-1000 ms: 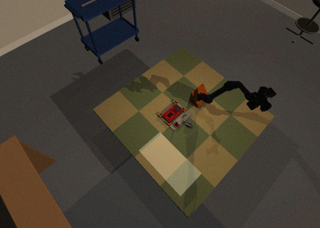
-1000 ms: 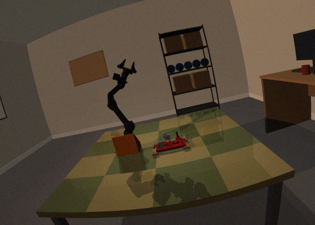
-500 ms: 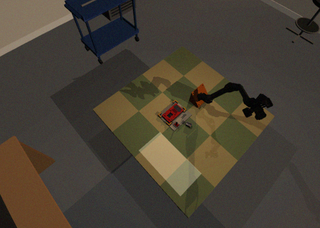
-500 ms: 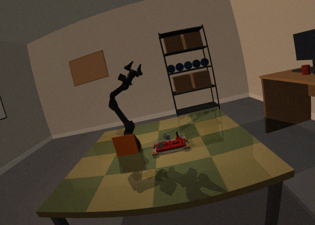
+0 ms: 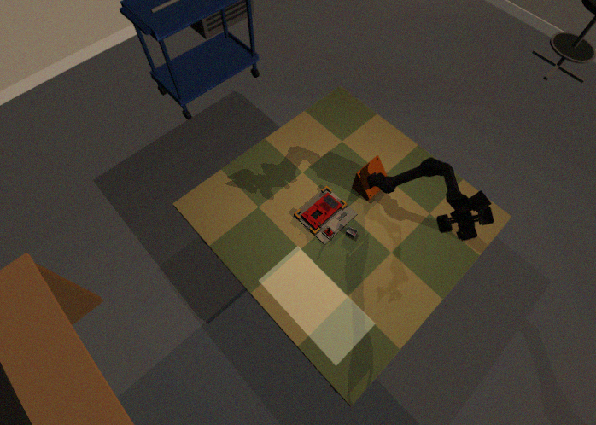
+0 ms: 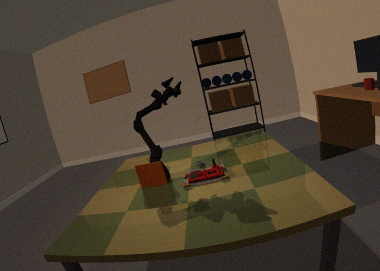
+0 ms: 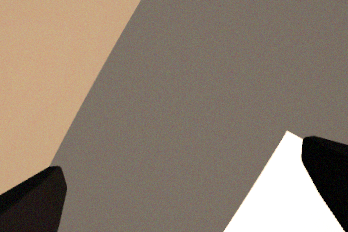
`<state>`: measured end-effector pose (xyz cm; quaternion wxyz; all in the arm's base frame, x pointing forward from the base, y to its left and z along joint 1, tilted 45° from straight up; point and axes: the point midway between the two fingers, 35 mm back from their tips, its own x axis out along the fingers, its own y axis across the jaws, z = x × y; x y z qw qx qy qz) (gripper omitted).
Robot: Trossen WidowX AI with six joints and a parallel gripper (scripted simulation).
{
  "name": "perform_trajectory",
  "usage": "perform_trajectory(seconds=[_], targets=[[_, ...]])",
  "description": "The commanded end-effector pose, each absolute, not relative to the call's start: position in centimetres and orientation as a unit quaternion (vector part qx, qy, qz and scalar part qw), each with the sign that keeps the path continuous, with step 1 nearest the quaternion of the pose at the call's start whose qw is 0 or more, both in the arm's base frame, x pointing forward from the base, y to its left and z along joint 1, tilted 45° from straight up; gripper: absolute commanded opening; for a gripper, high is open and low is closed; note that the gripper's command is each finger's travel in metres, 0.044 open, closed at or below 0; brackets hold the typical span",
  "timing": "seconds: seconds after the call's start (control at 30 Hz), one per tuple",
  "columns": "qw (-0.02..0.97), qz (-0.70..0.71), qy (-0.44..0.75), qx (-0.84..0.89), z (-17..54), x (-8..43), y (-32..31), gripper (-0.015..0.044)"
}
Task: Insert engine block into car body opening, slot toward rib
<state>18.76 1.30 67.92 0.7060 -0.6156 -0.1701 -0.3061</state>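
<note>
The red car body (image 5: 309, 219) (image 6: 201, 178) lies on a grey base between yellow corner pieces. A dark opening (image 5: 316, 214) shows in it in the top view. A small grey block (image 5: 352, 232) (image 6: 201, 163), which looks like the engine block, lies on the table just off the base, outside the car body. Its slot side and the rib are too small to tell. My gripper (image 5: 465, 219) (image 6: 177, 80) (image 7: 185, 164) is open and empty, raised high above the table and well away from both. The wrist view shows neither block nor car body.
The base (image 5: 351, 213) also bears a small red part with a black knob (image 5: 329, 231) (image 6: 213, 163). The orange arm mount (image 5: 362, 184) (image 6: 152, 174) stands beside the car body. A bright light patch (image 5: 303, 290) lies on the checkered table (image 5: 225, 240) (image 6: 153, 228).
</note>
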Motion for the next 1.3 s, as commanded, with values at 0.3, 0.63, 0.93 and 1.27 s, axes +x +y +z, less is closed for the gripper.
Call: perform_trajectory(seconds=[0.3, 0.63, 0.93, 1.27], targets=[[0.63, -0.175, -0.137, -0.744, 61.3, 27.7, 7.0, 0.044], [0.569, -0.039, -0.102, -0.815, 53.4, 33.9, 9.9, 0.044], [0.523, 0.096, -0.066, -0.844, 45.2, 37.6, 11.2, 0.044], [0.488, 0.25, -0.024, -0.836, 35.7, 39.5, 11.4, 0.044]])
